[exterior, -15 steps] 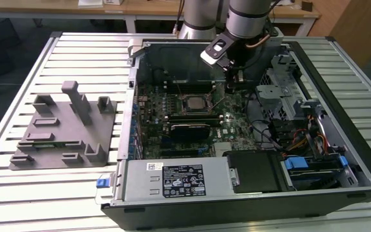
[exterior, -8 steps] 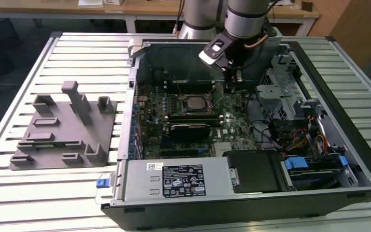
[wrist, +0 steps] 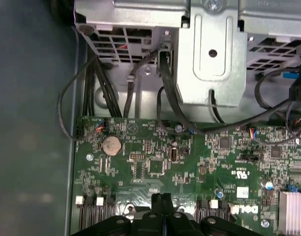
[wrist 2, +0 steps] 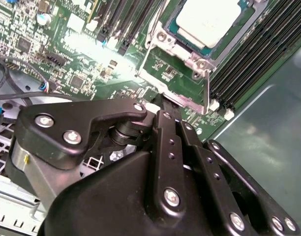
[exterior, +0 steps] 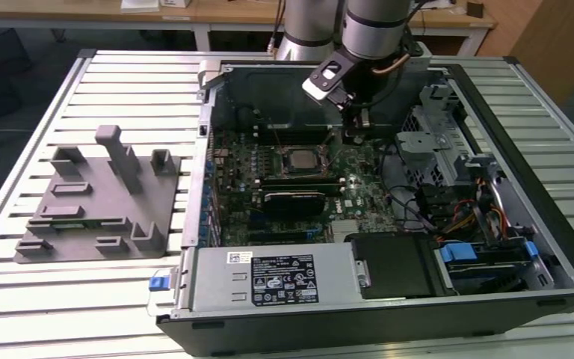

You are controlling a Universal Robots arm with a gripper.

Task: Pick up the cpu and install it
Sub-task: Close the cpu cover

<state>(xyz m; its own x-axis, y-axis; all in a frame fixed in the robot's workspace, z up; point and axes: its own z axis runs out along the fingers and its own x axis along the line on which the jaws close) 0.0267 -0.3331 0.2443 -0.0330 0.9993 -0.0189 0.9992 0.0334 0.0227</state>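
Hovering tool (exterior: 352,137) nr cpu (exterior: 299,158) edge

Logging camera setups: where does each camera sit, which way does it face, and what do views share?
Exterior view: off the arm, high, looking down into the case; arm and gripper show.
Second wrist view: on the wrist, past the shut gripper toward the cpu.
First wrist view: on the wrist, past the gripper toward motherboard and cables.
Shared: exterior and second wrist views both show the cpu.

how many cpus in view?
1. The cpu sits in the socket on the motherboard inside the open case. Posts on the grey tray could hide another.
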